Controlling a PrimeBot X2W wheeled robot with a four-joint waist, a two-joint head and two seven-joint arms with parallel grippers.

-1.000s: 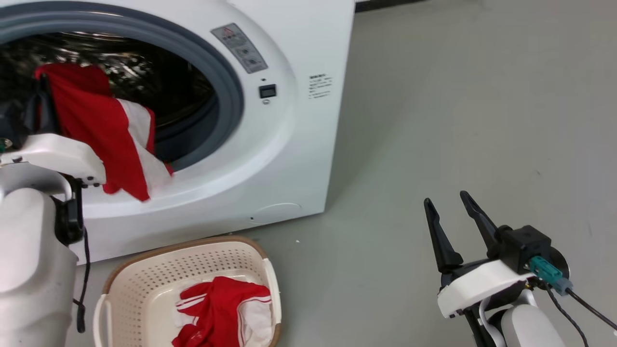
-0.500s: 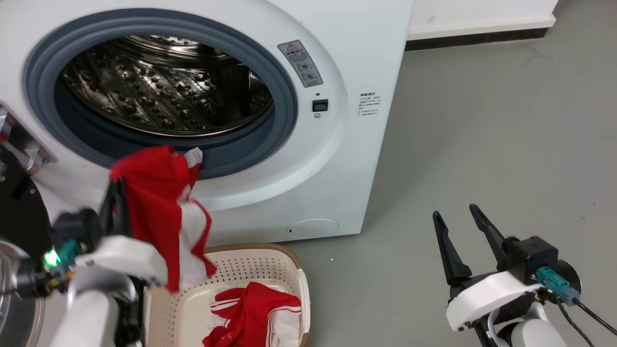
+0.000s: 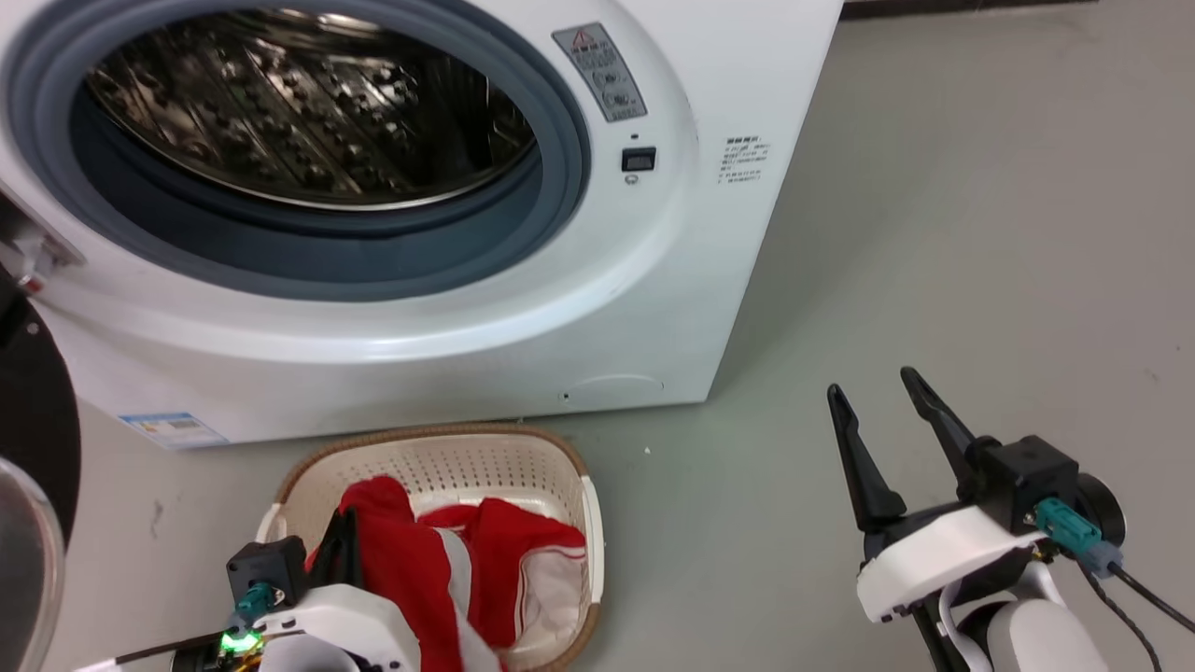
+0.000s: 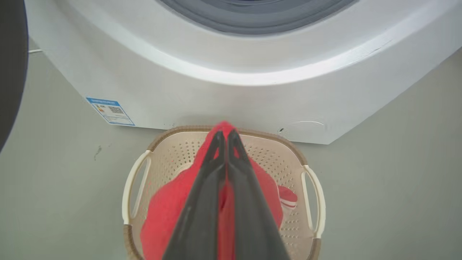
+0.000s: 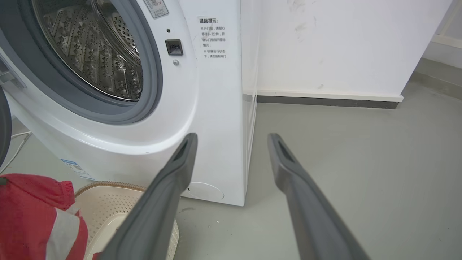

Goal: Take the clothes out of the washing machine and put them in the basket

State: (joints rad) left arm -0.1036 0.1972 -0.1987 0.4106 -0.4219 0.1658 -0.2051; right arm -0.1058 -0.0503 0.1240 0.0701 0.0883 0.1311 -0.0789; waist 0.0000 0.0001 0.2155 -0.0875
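The white washing machine (image 3: pixel 607 308) stands open, and its steel drum (image 3: pixel 308 103) shows bare metal. On the floor before it sits the cream basket (image 3: pixel 420 437) with one red-and-white garment (image 3: pixel 523 551) lying inside. My left gripper (image 3: pixel 344 523) is shut on a second red garment (image 3: pixel 401 560), which hangs down into the basket. In the left wrist view the left gripper (image 4: pixel 223 134) pinches the red garment (image 4: pixel 169 209) above the basket (image 4: pixel 312 187). My right gripper (image 3: pixel 868 385) is open and holds nothing, low at the right over the floor.
The machine's dark round door (image 3: pixel 28 420) hangs open at the far left. Grey floor (image 3: pixel 934 233) stretches to the right of the machine. In the right wrist view a white wall (image 5: pixel 325 47) with a dark skirting stands behind the machine.
The head camera has shifted. My left gripper has carried the red garment from the drum mouth down into the basket. The right gripper stays open in the same place.
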